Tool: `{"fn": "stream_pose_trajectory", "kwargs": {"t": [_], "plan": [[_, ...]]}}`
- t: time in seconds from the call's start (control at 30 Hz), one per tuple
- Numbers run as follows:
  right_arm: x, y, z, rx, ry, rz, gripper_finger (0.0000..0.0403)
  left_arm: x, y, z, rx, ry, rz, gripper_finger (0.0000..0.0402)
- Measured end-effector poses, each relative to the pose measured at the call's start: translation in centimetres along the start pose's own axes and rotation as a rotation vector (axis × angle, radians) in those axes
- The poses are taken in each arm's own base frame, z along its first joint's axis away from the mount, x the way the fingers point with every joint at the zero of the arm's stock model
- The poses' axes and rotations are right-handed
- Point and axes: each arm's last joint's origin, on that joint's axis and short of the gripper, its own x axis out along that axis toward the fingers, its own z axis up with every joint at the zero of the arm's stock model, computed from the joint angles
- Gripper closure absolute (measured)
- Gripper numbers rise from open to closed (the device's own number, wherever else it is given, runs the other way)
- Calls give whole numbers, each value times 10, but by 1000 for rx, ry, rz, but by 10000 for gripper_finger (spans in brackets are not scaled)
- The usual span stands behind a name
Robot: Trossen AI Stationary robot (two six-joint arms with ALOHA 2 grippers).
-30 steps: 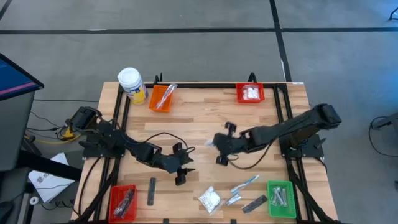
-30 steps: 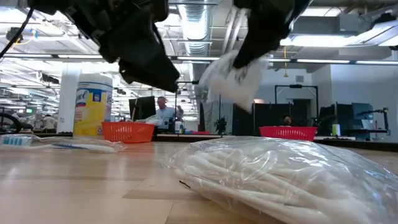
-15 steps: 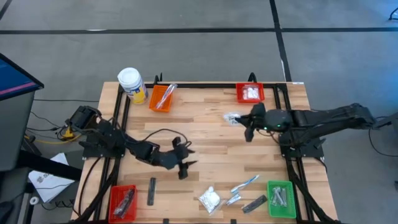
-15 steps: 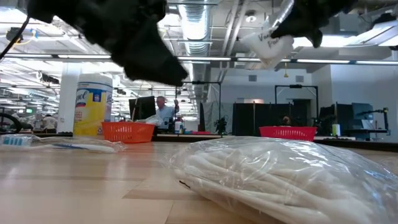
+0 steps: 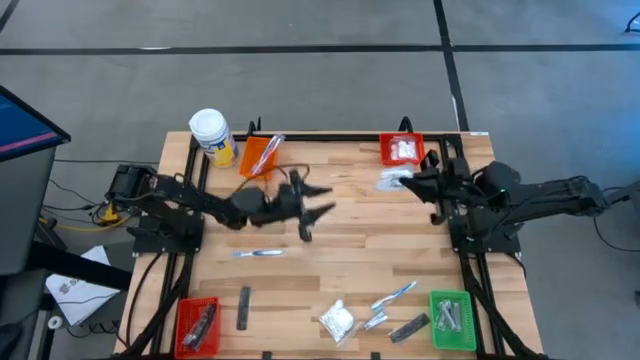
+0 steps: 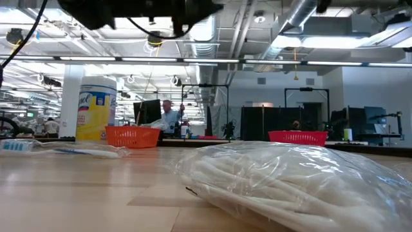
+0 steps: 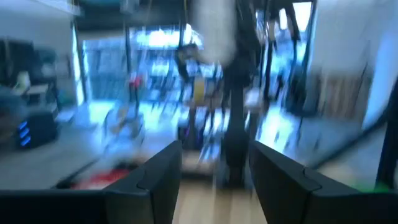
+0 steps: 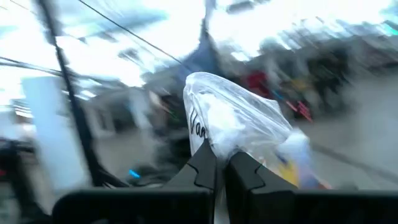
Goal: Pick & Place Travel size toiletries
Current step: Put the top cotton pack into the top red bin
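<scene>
Pale wooden planks make up the table, ringed by a black frame, and from the near edge the nearest thing is a clear puffy plastic packet stuffed with white pieces, filling the front of the low view. Beside it lie a slim white-blue toothbrush in a clear wrapper, a small silvery sachet and a dark grey flat bar, just short of the green bin. At the near left corner sits a red bin holding dark items, with another dark grey bar next to it. Farther in, a second wrapped toothbrush lies alone on the wood. Above the middle, the left gripper hangs with its fingers partly open and nothing between them. Off to the right, the right gripper has its fingers pinched tight on a white puffy packet, held just in front of the far red bin with white packets inside. Along the back edge stand an orange bin and a white-capped yellow jar.
</scene>
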Motion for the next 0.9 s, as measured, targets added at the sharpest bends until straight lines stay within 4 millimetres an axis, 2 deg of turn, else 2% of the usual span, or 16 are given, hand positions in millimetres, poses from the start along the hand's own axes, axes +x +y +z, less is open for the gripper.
{"fn": "stream_pose_trajectory", "kwargs": {"t": [0.1, 0.23, 0.33, 0.47, 0.6, 0.9], "plan": [[0, 4, 3, -2, -24, 86, 400, 2, 8, 11, -103, -94, -127, 221], [5, 9, -15, -40, 123, 116, 399, -3, -9, 10, -115, -57, -250, 209], [16, 13, -24, -57, 130, 127, 399, -4, -17, 4, -41, -22, -206, 197], [27, 16, -23, -92, 96, 126, 399, -2, -15, 7, -33, -37, -170, 174], [38, 17, -32, -96, 122, 121, 398, -1, -16, 3, 39, -16, -107, 145], [72, 29, -52, -87, 181, 165, 397, -1, -18, 1, 44, -11, -93, 84]]}}
